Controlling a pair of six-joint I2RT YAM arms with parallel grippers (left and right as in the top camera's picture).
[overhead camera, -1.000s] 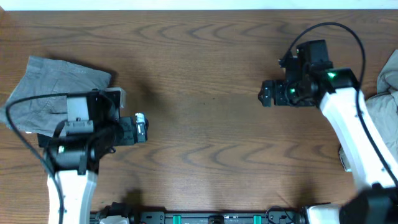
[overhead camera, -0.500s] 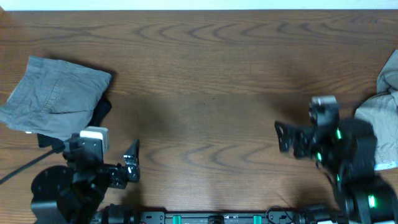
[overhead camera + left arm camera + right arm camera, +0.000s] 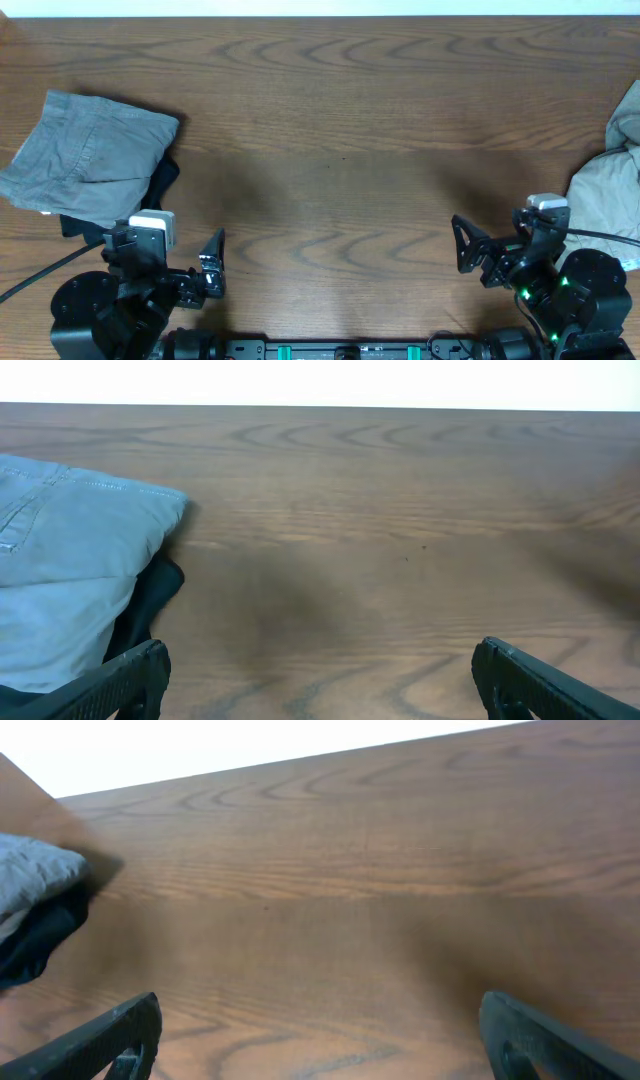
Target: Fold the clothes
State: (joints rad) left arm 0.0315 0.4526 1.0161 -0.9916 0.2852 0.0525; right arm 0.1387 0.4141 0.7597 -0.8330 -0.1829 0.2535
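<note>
At the bottom of the frame the left gripper and right gripper both stand wide open, holding nothing, over the table. Farther up at left lie the grey shorts, hiding most of a dark cloth; at the right edge a beige garment is cut off
</note>
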